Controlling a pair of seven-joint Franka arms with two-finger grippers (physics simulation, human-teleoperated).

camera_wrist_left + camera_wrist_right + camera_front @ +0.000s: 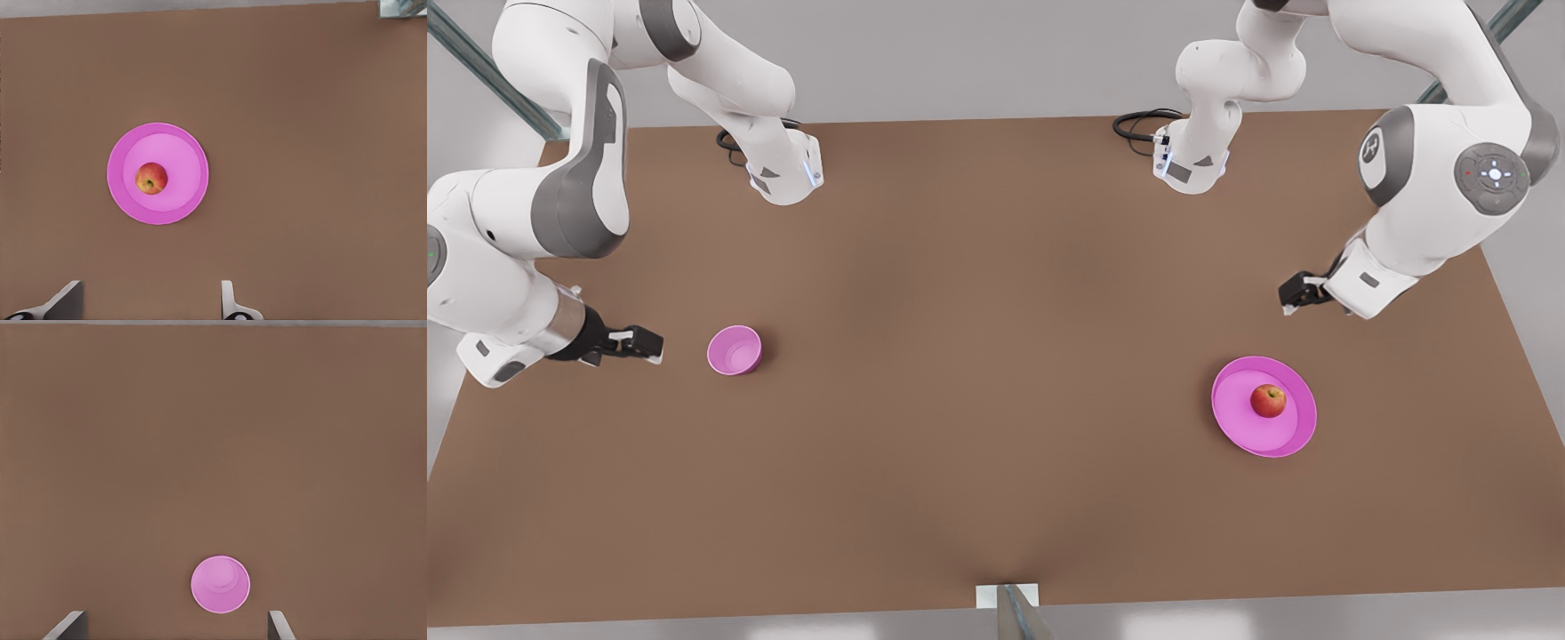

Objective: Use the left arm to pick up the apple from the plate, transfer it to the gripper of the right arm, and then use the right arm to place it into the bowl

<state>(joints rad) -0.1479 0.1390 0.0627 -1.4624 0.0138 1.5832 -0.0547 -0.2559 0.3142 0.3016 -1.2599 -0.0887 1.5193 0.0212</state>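
A small red apple [1268,400] [151,178] lies in the middle of the wide magenta plate [1282,444] [119,195], towards the front view's right. Above and behind the plate, my left gripper [1295,294] [149,297] hovers open with nothing between its fingers [67,300]. The small deep pink bowl [734,349] [220,584] stands on the front view's left. My right gripper [643,344] [177,621], on the arm with the silver cuff, waits open just to the left of the bowl, apart from it.
The brown table [978,373] stretches wide between bowl and plate. Both arm bases [787,173] [1192,164] with black cables [1138,124] stand at the back edge. A metal post [1009,609] rises at the front edge.
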